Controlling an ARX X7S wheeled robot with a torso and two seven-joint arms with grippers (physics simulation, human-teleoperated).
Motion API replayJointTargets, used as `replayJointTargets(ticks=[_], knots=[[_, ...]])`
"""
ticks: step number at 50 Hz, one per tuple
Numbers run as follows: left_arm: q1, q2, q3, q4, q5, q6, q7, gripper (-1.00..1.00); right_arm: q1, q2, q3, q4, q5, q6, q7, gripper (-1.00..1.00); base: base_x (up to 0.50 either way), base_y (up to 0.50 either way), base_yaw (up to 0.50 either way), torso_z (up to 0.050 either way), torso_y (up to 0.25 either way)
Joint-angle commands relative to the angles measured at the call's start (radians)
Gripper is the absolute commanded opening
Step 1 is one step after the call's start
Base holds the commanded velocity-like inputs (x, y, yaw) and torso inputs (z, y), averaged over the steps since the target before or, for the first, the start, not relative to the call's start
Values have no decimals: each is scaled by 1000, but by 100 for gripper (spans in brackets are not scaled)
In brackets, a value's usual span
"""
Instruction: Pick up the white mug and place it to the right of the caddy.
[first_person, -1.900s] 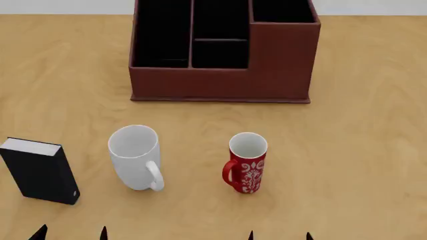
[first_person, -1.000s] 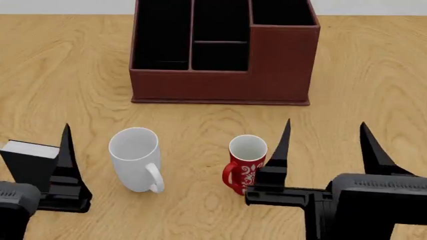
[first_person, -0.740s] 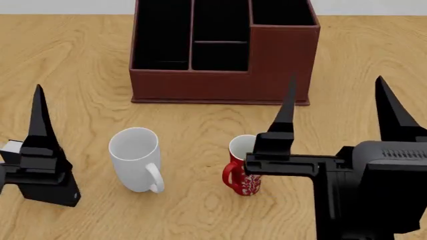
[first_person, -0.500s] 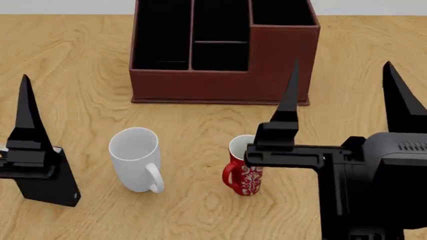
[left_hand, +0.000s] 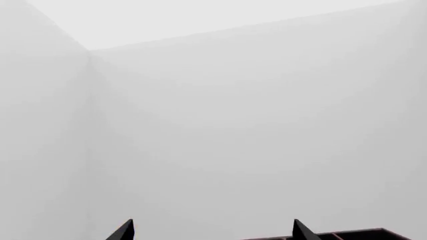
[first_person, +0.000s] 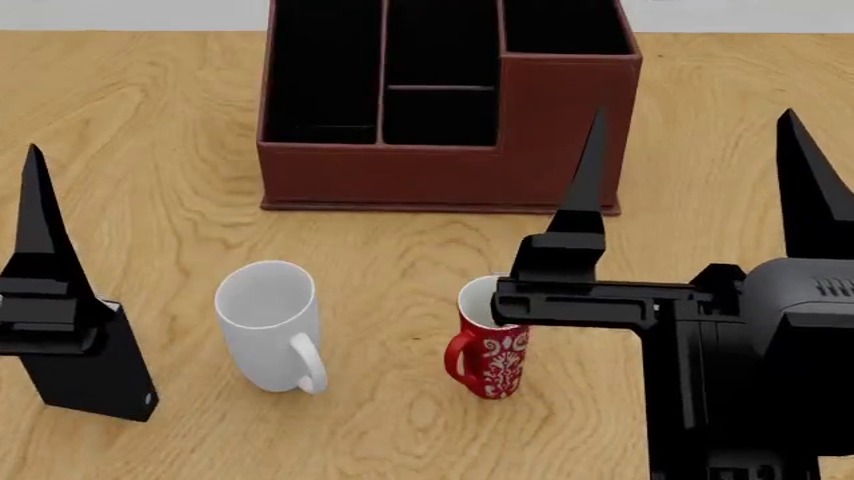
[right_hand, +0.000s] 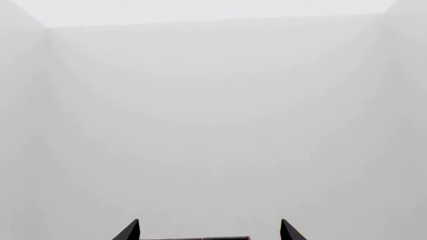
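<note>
target: plain glossy white mug (first_person: 271, 325) is seen upright on light wooden surface (first_person: 147, 150), handle angled right and toward robot, well in front of reddish-brown leather-look caddy (first_person: 447, 105).
neighbour: slim red patterned mug (first_person: 490, 338) stands to its right.
left gripper (left_hand: 212, 231): spread wide, empty, raised; mug lies right of it, nearer arm judged.
right gripper (first_person: 694, 175): spread, empty, above red mug side.
goal spot: bare surface right of caddy.

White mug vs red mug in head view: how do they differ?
Colour: the white mug is plain glossy white; the red mug is red with a white pattern. Build: the white mug is wider and tapers downward; the red mug is slimmer and straighter. Place: the white mug stands clear, the red mug is partly hidden behind the right gripper. Both stand upright, empty, with loop handles, in front of the caddy.
</note>
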Motion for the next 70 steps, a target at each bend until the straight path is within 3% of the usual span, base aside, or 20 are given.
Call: replayJointTargets(ticks=[1, 70], knots=[[0, -8, 3, 11, -5, -7, -8, 100, -4, 5, 3, -7, 12, -6, 7, 100, 207, 0, 0, 0, 0], [-15, -45, 68, 54, 0, -42, -63, 100, -79, 44, 30, -30, 72, -54, 37, 100, 208, 0, 0, 0, 0]])
